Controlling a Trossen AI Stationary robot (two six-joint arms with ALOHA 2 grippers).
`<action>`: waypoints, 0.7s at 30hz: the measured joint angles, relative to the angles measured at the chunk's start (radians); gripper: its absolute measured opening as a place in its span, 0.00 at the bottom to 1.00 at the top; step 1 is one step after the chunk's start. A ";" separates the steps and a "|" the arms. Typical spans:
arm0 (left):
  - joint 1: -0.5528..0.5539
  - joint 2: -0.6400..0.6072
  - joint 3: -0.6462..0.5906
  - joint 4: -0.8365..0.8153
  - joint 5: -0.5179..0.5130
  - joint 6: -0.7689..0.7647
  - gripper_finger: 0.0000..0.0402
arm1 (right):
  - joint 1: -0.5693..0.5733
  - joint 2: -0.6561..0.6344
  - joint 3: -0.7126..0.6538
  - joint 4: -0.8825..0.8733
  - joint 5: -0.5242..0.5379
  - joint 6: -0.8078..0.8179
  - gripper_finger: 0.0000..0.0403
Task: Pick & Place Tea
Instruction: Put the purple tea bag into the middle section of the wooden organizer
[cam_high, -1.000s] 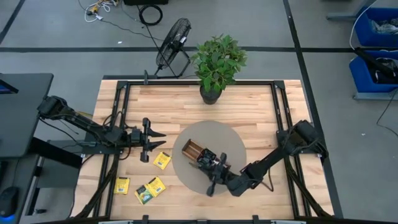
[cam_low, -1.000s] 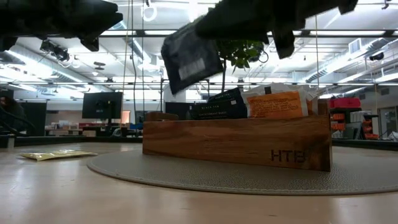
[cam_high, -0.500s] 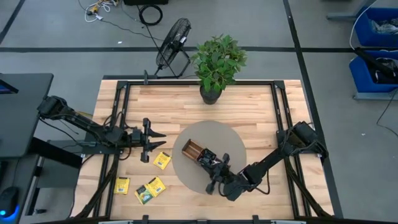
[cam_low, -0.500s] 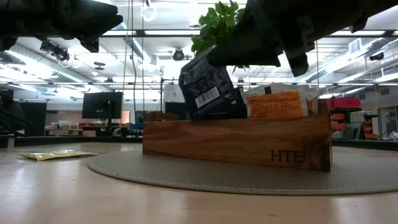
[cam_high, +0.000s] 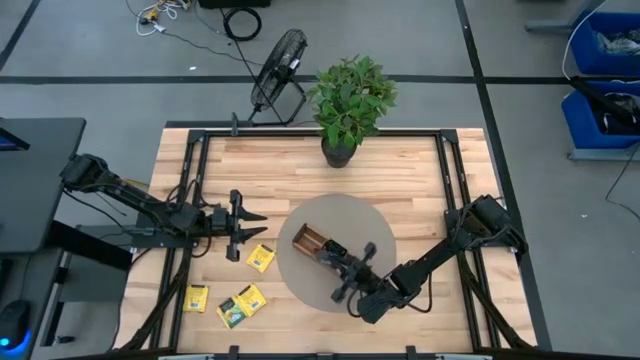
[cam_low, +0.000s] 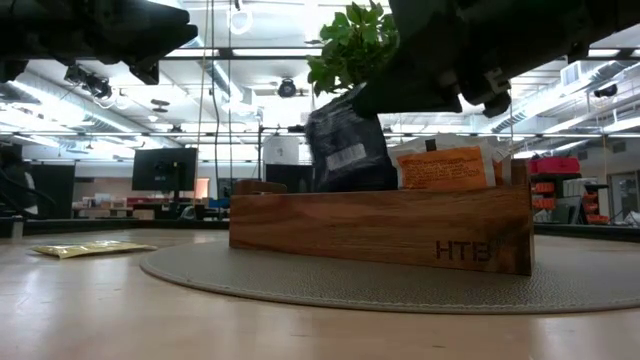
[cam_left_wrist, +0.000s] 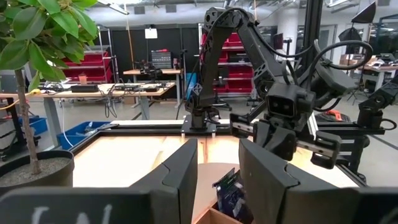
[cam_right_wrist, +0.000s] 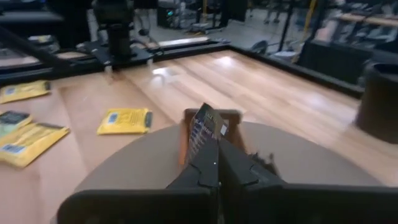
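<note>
A long brown wooden tray (cam_low: 380, 225) stands on a round grey mat (cam_high: 380, 235). Dark and orange tea sachets (cam_low: 445, 168) stand upright in it. My right gripper (cam_high: 335, 256) is above the tray's left part, shut on a dark navy sachet (cam_low: 345, 150) whose lower part is behind the tray's front wall. Three yellow sachets (cam_high: 261, 257) (cam_high: 196, 298) (cam_high: 241, 305) lie flat on the table left of the mat. My left gripper (cam_high: 252, 226) hangs open above the table, left of the mat, with nothing between its fingers. My right gripper pinches the navy sachet's upper edge (cam_right_wrist: 208, 146) between its two shut fingers (cam_right_wrist: 205, 171). The fingers come from the table's near right, slanting slightly down. The sachet stands nearly upright beyond the fingertips, its lower end (cam_low: 350, 180) inside the tray. I cannot tell whether that end rests on the tray's floor.
A potted plant (cam_high: 350, 100) stands at the table's far edge behind the mat, and a floor fan (cam_high: 278, 70) stands beyond the table. A black frame (cam_high: 195, 180) runs around the tabletop. Bare wood lies right of the mat and along the far side.
My right gripper has sunk toward the tray and tipped and rolled at the wrist, staying shut. The navy sachet, which hung tilted above the tray's left end, has come down into the tray and now stands nearly upright.
</note>
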 joint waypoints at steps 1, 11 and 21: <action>0.000 0.000 0.000 0.000 0.000 0.000 0.30 | 0.000 0.000 0.000 -0.001 0.020 0.000 0.00; 0.000 0.000 0.000 -0.001 0.000 0.000 0.30 | -0.011 -0.001 0.000 -0.004 -0.028 0.002 0.00; 0.000 0.000 0.000 -0.001 0.000 0.000 0.30 | -0.045 -0.001 0.000 -0.067 -0.119 0.076 0.02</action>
